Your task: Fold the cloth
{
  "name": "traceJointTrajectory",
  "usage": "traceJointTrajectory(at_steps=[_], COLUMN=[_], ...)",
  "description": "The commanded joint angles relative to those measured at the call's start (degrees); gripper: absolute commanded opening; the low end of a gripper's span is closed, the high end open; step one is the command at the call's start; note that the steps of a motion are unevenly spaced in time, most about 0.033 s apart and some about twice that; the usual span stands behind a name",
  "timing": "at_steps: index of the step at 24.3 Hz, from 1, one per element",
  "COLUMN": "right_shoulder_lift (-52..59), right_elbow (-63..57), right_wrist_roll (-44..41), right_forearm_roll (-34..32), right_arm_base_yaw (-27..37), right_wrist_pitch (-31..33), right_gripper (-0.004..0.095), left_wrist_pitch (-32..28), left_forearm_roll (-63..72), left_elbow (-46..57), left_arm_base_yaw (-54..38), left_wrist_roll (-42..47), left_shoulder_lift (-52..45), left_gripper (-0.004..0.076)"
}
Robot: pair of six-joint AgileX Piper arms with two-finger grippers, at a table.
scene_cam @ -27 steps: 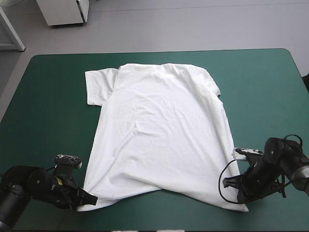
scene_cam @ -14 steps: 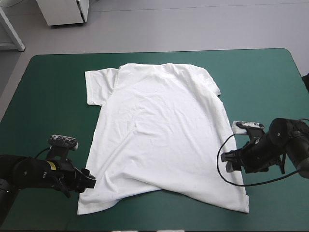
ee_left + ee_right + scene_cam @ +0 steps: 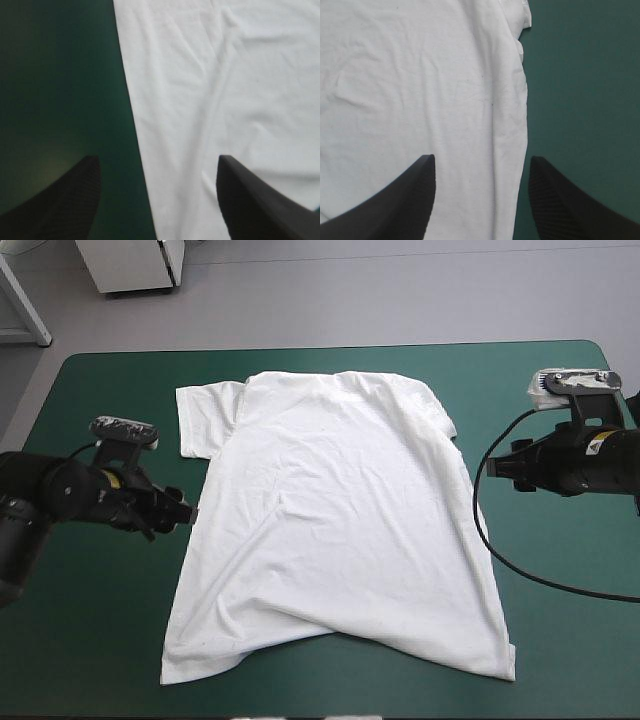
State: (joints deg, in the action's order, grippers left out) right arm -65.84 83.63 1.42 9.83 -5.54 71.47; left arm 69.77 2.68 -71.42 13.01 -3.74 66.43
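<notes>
Flanking the spread T-shirt (image 3: 335,520), both end effectors (image 3: 191,512) (image 3: 493,468) gape.

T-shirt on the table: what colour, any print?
The T-shirt is plain white, no print visible; the high view shows it best.

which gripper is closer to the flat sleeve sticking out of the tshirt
Left. The left gripper sits by the edge of the T-shirt, just nearside of the sleeve; the right gripper is beyond the opposite edge, the shirt's width away.
</notes>
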Motion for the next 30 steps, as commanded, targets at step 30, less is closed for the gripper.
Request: traceJointTrajectory(at_steps=[30], right_shoulder_lift=[1.2], right_elbow=[1.6], right_wrist_roll=[-0.7], right_forearm_roll=[-2.0], right_arm_base_yaw=[0.1], right_wrist_pitch=[0.1], right_gripper=[0.0418], left_wrist_pitch=[-8.8], left_forearm_roll=[-9.6], left_elbow=[-20.8], left_arm_base_yaw=[0.0], left_wrist_roll=[6.4], left_shoulder_lift=[45.3], left_gripper=[0.0459])
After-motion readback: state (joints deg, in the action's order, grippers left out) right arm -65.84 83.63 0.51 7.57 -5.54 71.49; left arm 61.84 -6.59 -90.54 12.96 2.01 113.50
